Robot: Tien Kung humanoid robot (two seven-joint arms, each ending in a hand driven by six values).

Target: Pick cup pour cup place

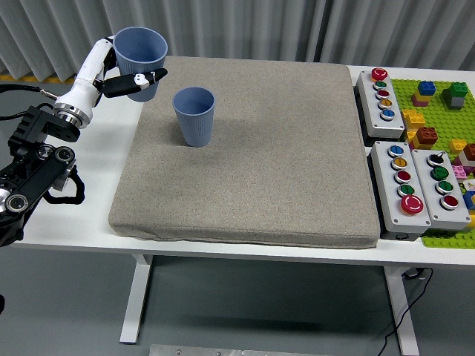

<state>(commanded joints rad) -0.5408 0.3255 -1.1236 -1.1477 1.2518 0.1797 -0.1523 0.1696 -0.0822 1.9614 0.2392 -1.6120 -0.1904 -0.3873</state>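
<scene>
Fingers of the left hand (122,74) wrap around a blue cup (139,53) and hold it upright, open end up, above the far left corner of the table. One black finger (133,80) lies across the front of the cup. A second blue cup (194,116) stands upright on the grey mat (252,163), near the held cup but not touching it. The mat lies on the white table (59,222). At the right side sit grey button boxes (404,178) and a green plate with toy blocks (445,111).
</scene>
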